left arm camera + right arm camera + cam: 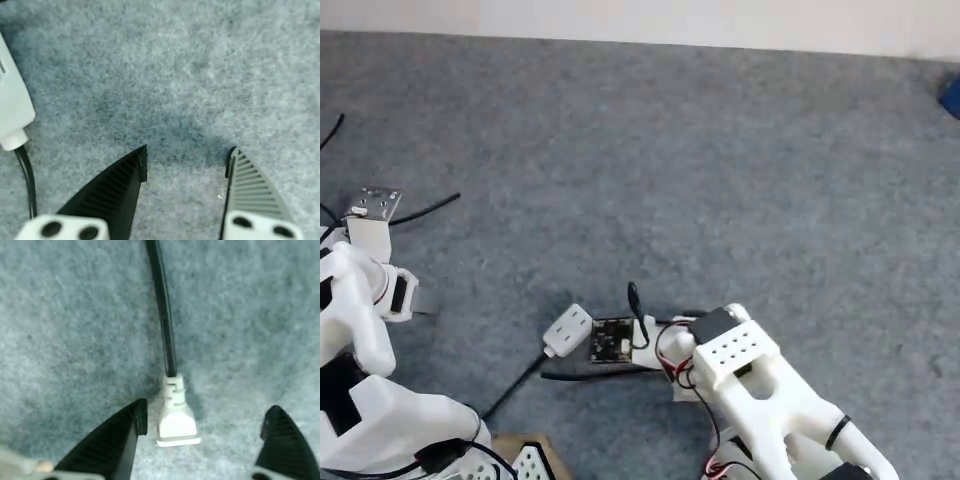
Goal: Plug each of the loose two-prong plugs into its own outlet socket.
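A white two-prong plug (177,422) lies on the grey carpet with its black cord (165,315) running away from the camera. My right gripper (207,415) is open and straddles it, one finger close beside the plug and the other well apart; its prongs are hidden. In the high view a white outlet socket (568,330) lies at centre, its black cable (510,390) trailing toward the near edge. Another outlet socket (12,110) sits off to one side of my left gripper (187,152), which is open over bare carpet with nothing between its fingers.
A small black board (611,340) lies between the outlet and the right arm (750,375). The left arm (360,330) fills the near left corner, with thin black wires (425,210) beside it. The carpet (670,150) stretches away beyond them.
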